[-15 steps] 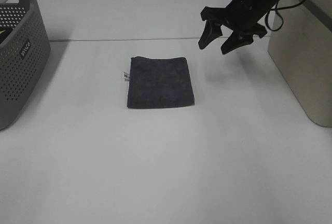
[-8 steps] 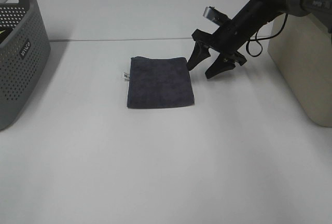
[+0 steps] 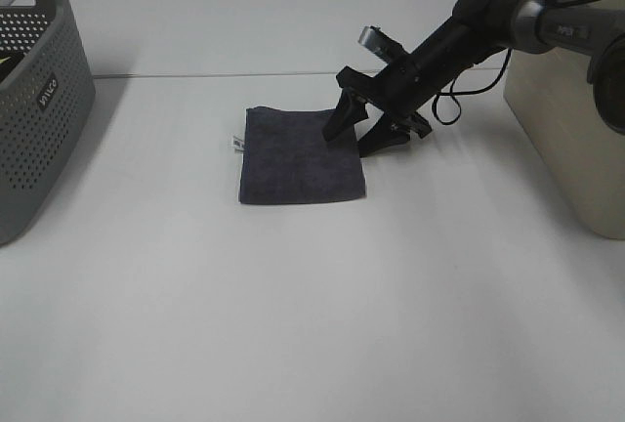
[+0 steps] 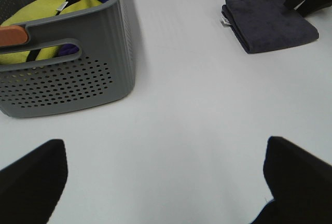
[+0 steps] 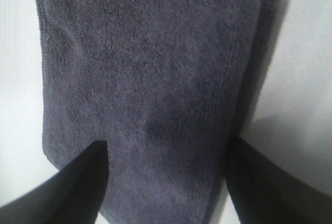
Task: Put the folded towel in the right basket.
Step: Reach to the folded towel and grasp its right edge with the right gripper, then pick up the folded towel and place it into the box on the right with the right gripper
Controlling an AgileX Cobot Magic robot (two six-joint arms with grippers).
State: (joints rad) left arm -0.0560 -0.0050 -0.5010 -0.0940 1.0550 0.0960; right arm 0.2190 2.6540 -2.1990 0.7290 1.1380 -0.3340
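One white tabletop, grey basket at its left, beige basket at its right. Towel lies flat in the middle, outside both. Right pincer is spread, tips straddling the towel's right edge; left pincer spread too, near the grey basket

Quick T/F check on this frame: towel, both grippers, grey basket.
1. The towel lies folded on the table. True.
2. The right gripper is shut on the towel. False: it is open, at the towel's edge.
3. The grey basket is empty. False: yellow cloth is inside.
4. The left gripper is open, away from the towel. True.
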